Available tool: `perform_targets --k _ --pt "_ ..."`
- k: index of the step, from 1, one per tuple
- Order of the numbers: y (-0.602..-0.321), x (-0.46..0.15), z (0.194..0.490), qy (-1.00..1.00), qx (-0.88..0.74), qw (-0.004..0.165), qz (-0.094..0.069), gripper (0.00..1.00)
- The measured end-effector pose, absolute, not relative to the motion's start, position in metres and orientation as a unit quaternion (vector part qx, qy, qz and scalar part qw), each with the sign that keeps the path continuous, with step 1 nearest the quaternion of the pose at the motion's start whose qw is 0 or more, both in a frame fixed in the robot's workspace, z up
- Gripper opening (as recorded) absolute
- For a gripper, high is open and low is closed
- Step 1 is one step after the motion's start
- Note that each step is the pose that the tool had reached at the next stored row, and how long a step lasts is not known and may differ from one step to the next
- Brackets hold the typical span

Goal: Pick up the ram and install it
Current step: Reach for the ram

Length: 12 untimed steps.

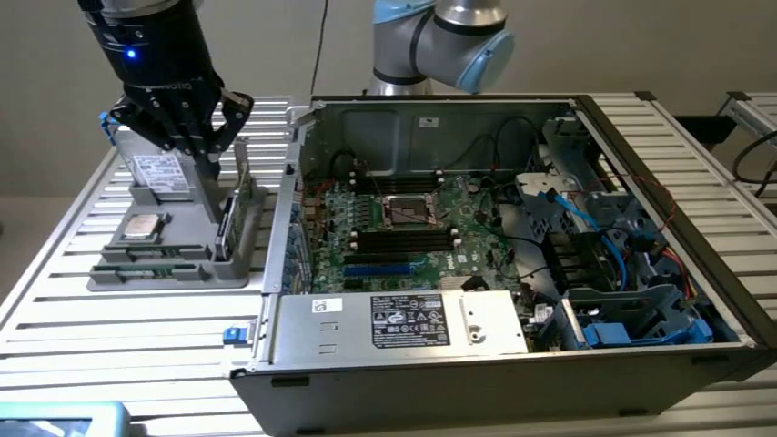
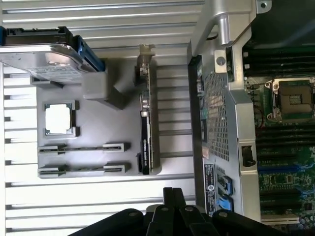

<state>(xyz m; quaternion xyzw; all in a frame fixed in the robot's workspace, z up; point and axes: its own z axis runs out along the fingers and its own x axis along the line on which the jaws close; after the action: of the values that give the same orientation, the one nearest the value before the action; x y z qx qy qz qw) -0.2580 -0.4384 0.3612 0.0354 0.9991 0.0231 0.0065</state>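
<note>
Two slim green ram sticks [image 1: 148, 249] [image 2: 81, 148] lie in slots of a grey holder tray [image 1: 182, 232] [image 2: 106, 130] on the slatted table, the second stick [image 1: 140, 270] [image 2: 81, 170] beside the first. My gripper [image 1: 206, 162] [image 2: 172, 192] hangs above the tray's far part, near the upright green card [image 1: 228, 218] [image 2: 146, 123]. Its fingers are shut together with nothing between them, and it stands well apart from the ram. The open computer case [image 1: 486, 346] holds the motherboard [image 1: 407, 228] [image 2: 290, 162] with long black memory slots [image 1: 405, 239].
The tray also carries a hard drive [image 1: 156, 173] [image 2: 47, 56] and a CPU chip [image 1: 142, 226] [image 2: 58, 118]. The case's metal wall [image 1: 282, 228] [image 2: 221, 98] rises right beside the tray. Cables and drive cages [image 1: 607, 264] crowd the case on the exterior view's right.
</note>
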Motion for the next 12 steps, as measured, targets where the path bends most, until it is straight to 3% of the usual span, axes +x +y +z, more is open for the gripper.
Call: perform_targets --k 12 --pt "-0.443 -0.310 0.345 0.999 0.035 0.006 0.023 0.11"
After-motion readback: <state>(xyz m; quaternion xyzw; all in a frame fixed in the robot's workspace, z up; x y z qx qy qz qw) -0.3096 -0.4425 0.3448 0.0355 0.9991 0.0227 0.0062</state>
